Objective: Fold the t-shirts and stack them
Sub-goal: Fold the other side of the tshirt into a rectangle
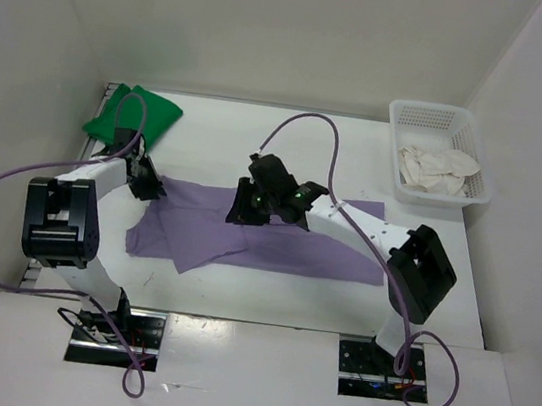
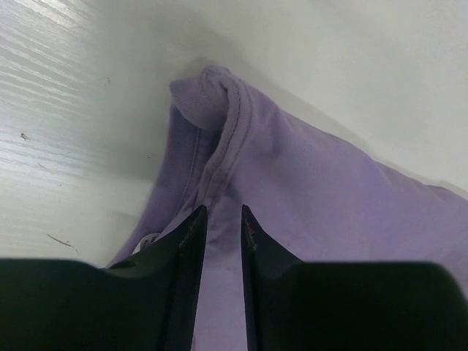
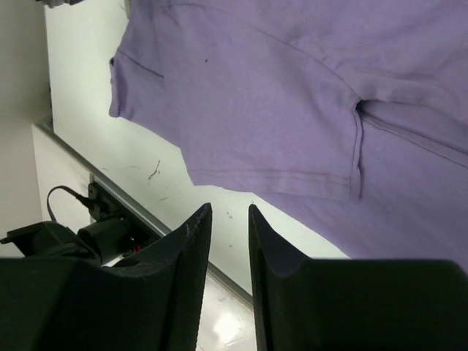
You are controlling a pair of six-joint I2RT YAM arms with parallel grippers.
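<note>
**Me:** Lavender t-shirt [image 1: 294,252] is lying spread across the middle of the bench [image 1: 218,145], with a flap [image 1: 198,253] doubled over at its near left. The green t-shirt [image 1: 131,118] is sitting folded at the far left corner. The cream t-shirt [image 1: 435,171] is lying in the basket [image 1: 435,110] at the far right.

**Other:** What are your fingers doing?

**Me:** My left fingers [image 2: 186,248] are standing a narrow slit apart at the shirt's rolled hem [image 2: 227,139], with cloth showing in the slit. Whether they are pinching it, I cannot tell. My right fingers [image 3: 194,248] are hovering above the shirt's middle, slightly apart, holding nothing.

**Other:** What is worrying you?

**Me:** If the left is catching only the rolled hem, the cloth may be slipping out on the lift, or dragging the flap askew. With one side held alone, I am risking a crooked fold.
</note>
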